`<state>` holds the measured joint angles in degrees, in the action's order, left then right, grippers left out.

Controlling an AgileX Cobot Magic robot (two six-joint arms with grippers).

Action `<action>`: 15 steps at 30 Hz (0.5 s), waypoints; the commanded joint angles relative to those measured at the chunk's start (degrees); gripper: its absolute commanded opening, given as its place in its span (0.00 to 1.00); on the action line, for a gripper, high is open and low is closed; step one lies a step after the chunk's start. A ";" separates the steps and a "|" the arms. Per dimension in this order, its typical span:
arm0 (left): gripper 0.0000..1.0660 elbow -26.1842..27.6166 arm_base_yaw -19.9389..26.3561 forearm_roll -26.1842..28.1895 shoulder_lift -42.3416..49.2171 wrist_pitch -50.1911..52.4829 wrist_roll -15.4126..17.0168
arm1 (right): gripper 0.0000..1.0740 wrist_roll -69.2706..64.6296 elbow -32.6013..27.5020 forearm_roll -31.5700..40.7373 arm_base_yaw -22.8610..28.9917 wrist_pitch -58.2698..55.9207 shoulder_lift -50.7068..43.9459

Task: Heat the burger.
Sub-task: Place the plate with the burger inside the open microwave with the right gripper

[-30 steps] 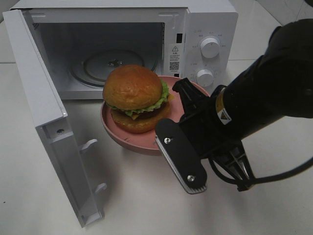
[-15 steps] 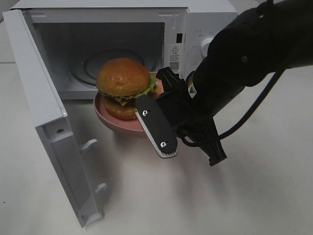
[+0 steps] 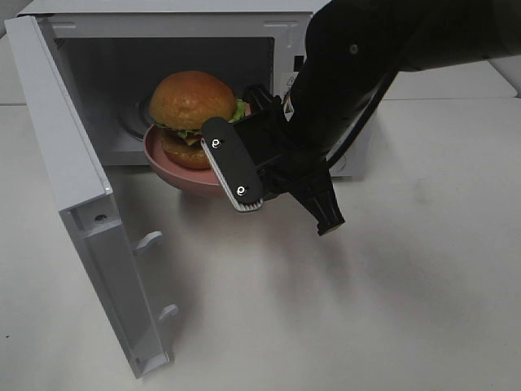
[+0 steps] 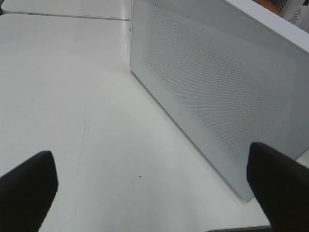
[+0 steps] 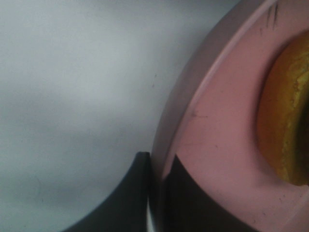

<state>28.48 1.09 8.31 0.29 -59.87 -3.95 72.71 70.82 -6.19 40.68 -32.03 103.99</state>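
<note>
The burger [image 3: 193,101] sits on a pink plate [image 3: 173,170], its glossy domed bun uppermost, with green lettuce and a dark patty layer showing beneath. Plate and burger are at the mouth of the white microwave [image 3: 175,24]: the far part is already inside the cavity, while the near rim juts out past the opening over the surface [image 3: 285,309]. Whether the plate touches the oven floor cannot be told. The right wrist view shows the bun's orange-brown edge [image 5: 282,125] lying close to the plate's inner wall [image 5: 217,145].

The right gripper [image 3: 238,175] has its jaws closed on the plate's near rim, one on the outside and one on the inside, as the right wrist view shows [image 5: 159,181]. The black right arm [image 3: 358,73] enters from the upper right, crosses in front of the microwave's control side and bends down and leftward at the wrist, with the flat face of one jaw turned up toward the high camera.

The microwave door [image 3: 57,138] is swung wide open on the left. The surface is plain white and bare in front of the oven, with a seam running across it behind.

The left gripper [image 4: 152,193] hangs above that surface beside the door's perforated outer panel [image 4: 217,82], its jaws spread wide and holding nothing.
</note>
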 commanded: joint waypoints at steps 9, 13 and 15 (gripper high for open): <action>0.94 -0.11 -0.29 0.23 1.43 0.52 -0.23 | 0.00 -3.44 10.20 -0.74 -0.63 -0.57 5.79; 0.94 -0.11 -0.29 0.23 1.43 0.52 -0.23 | 0.00 -4.53 12.49 -0.74 -0.63 -0.80 7.39; 0.94 -0.11 -0.29 0.23 1.43 0.52 -0.23 | 0.00 -4.53 15.18 -0.74 -0.63 -1.95 9.11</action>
<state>28.48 1.09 8.31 0.29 -59.87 -3.95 69.96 83.14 -5.50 40.74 -35.29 112.64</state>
